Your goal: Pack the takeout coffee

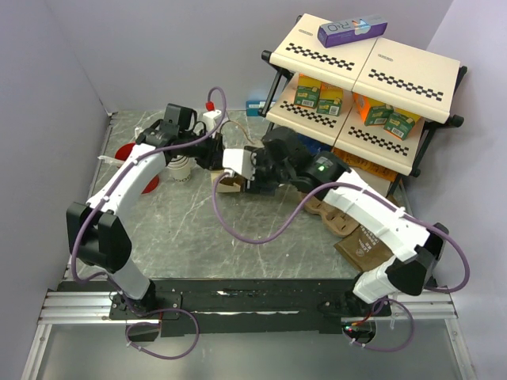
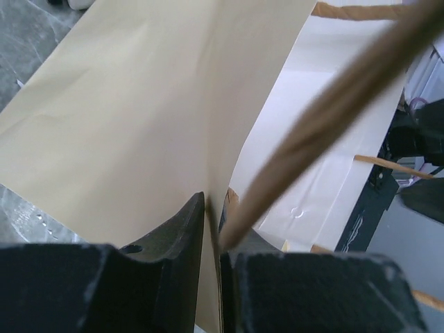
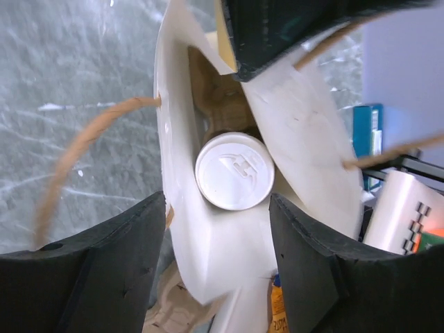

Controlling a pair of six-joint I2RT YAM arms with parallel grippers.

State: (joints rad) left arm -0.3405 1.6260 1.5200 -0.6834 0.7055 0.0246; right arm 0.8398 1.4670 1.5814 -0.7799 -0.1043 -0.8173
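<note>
item: takeout coffee (image 3: 234, 171); white lid facing up, apparently upright; stands deep inside the paper bag (image 3: 305, 132); dark body hidden under the lid
container: paper bag on the table (image 3: 69, 83); mouth open upward; kraft outside, white inside; one cord handle (image 3: 76, 159) arcs out to the side
left gripper (image 2: 211, 225): clenched on the bag's rim, pinching one wall just beside a handle root
right gripper (image 3: 216, 205): jaws apart above the bag mouth, one on each side of the lid; grasping nothing
step in hand: judged as clearing the right arm from the bag; cup looks delivered
handling note: raise the right gripper straight up so neither finger snags wall or cord handle; left pinch should steady the bag until the fingers are clear; let go gently so the cup does not tip
</note>
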